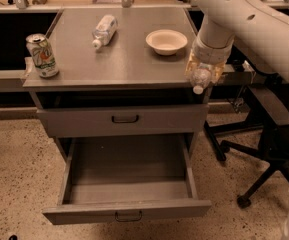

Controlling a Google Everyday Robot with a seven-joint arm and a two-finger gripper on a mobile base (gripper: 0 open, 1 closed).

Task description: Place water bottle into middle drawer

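My gripper (203,73) hangs at the right front corner of the cabinet top, just off its edge. It is closing on the water bottle (200,78), a clear bottle held tilted with its white cap (198,89) pointing down. The middle drawer (129,210) is the lowest grey drawer. It is pulled open below and to the left of the gripper, and its tray holds nothing. The taller-fronted drawer (124,119) above it is closed.
On the cabinet top (134,59) a stubbier clear bottle (104,30) lies on its side, with a white bowl (166,40) to its right. A soda can (42,55) stands at the left front corner. An office chair (264,134) stands to the right.
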